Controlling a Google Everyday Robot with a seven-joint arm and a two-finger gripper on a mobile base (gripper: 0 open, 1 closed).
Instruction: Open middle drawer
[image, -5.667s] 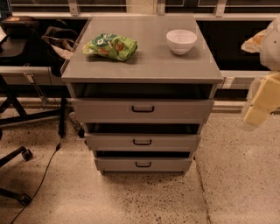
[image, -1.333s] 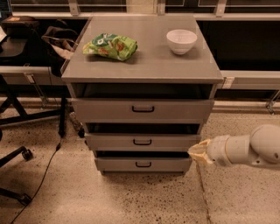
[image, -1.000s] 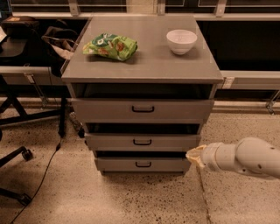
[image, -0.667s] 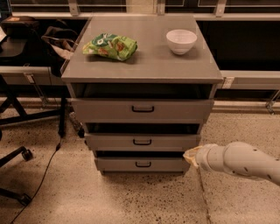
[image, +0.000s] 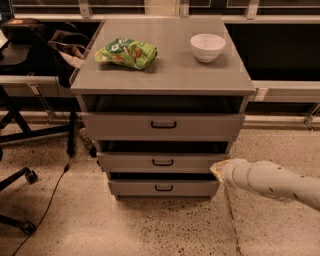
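Speckled terrazzo floor (image: 150, 230) lay under a grey three-drawer cabinet (image: 165, 70) that stood against a dark wall. The middle drawer (image: 125, 162), a low flat front with a small black loop handle (image: 163, 162), sat between the other two, with a dark gap showing above its front. The gripper (image: 218, 170), a cream-coloured tip on a thick pale arm (image: 272, 181) that reached in from the view's right edge, was at the right end of that front, level with its lower edge; it was pressed together, and whether it touched the drawer could not be told. The loop handle was well to the view's left of the gripper, at about the same height. Just above the gripper ran the taller top drawer (image: 115, 127), and just below and to the view's left sat the narrower bottom drawer (image: 132, 188), each with its own black handle. High above the gripper, on the cabinet's flat top, stood a white bowl (image: 207, 46), and farther to the view's left on that top lay a crumpled green bag (image: 126, 52). Far across from the gripper, on the view's left side, were the black legs and caster of a chair (image: 25, 175) and a thin black cable (image: 47, 202) trailing over the floor.
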